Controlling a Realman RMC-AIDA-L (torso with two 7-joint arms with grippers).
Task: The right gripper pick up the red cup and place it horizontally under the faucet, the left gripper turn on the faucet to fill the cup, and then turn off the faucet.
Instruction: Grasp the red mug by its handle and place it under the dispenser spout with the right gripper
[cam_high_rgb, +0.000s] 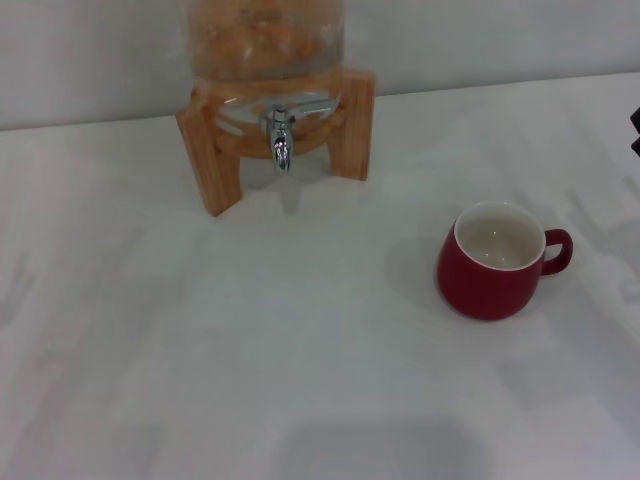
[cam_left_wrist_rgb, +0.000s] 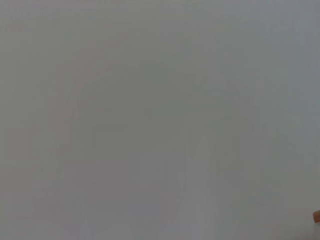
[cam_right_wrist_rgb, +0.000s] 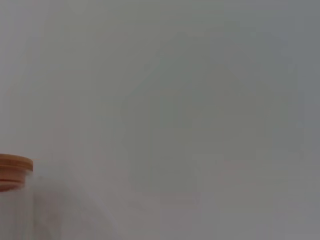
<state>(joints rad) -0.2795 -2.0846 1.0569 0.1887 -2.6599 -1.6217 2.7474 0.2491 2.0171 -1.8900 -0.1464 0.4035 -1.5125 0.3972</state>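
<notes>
Right gripper (cam_high_rgb: 635, 132): only a black sliver shows at the right edge of the head view, over the far right part of the white desk (cam_high_rgb: 300, 380). It is open; it grips nothing visible. Its wrist camera looks at blank wall, with a wooden lid edge (cam_right_wrist_rgb: 15, 172) at one side, so the arm appears raised and parked. Left gripper: not in any view; its wrist camera shows only blank grey surface and a small orange speck at one corner.

Rounded dark-red ceramic cup (cam_high_rgb: 492, 265) with white inside: upright on the desk toward its right edge, mouth up, loop handle (cam_high_rgb: 558, 250) pointing to that edge. Interior looks empty and dry. The handle faces the right arm's side, which should suit a grasp from there.

Small chrome faucet (cam_high_rgb: 279, 135): downturned spout, lever on top, fixed low on a clear glass jar (cam_high_rgb: 265, 40) seated in a light wooden stand (cam_high_rgb: 205, 160) at the desk's far edge, left of centre. The stand lifts the spout off the desk, leaving clearance beneath for the cup. Jar contents look clear; level cannot be read.

Cup and faucet are well apart. Judgement: task not begun; first step is the right arm's reach to the cup.
</notes>
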